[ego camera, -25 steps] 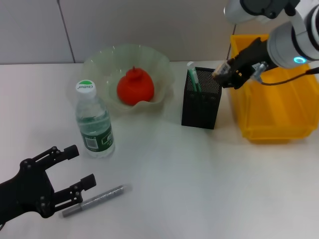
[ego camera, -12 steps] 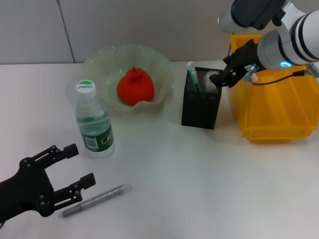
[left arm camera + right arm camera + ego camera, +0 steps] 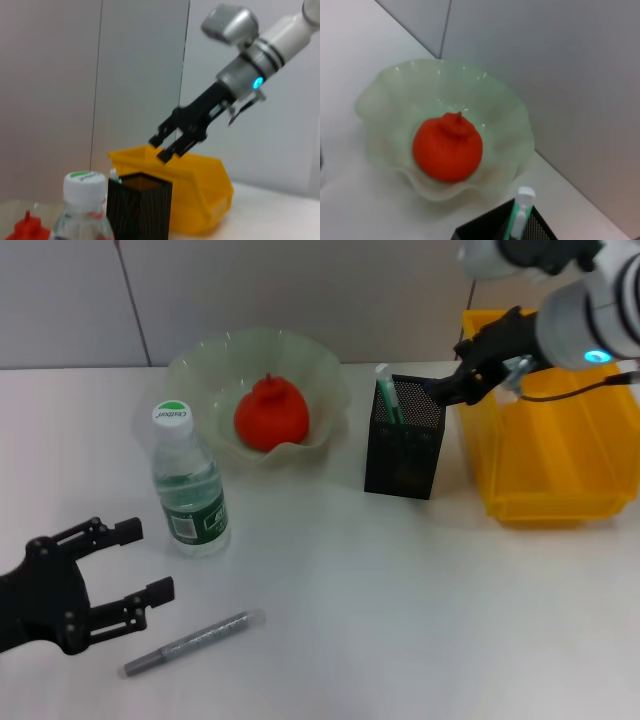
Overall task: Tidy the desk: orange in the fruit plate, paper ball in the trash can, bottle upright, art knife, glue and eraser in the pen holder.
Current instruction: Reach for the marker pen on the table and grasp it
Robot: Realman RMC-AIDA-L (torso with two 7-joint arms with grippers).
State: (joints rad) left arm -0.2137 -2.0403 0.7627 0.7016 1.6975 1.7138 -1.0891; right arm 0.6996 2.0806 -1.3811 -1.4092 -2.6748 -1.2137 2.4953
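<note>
The orange (image 3: 270, 412) lies in the fruit plate (image 3: 200, 362); both also show in the right wrist view, the orange (image 3: 447, 148) inside the plate (image 3: 517, 127). The bottle (image 3: 188, 485) stands upright in front of the plate. The art knife (image 3: 386, 392) stands in the pen holder (image 3: 403, 445). The glue (image 3: 190, 643) lies flat on the desk near the front. My right gripper (image 3: 447, 388) is open and empty just above the holder's far right edge, beside the trash can (image 3: 550, 455). My left gripper (image 3: 145, 560) is open, left of the glue. The eraser is out of view; the paper ball shows partly in the trash can.
The left wrist view shows the bottle cap (image 3: 85, 182), the pen holder (image 3: 140, 205), the trash can (image 3: 200, 195) and my right gripper (image 3: 167, 145) above them. A grey wall panel stands behind the desk.
My right gripper held the eraser over the pen holder, then let it go; the eraser no longer shows. My left gripper has drawn back a little to the left, away from the glue.
</note>
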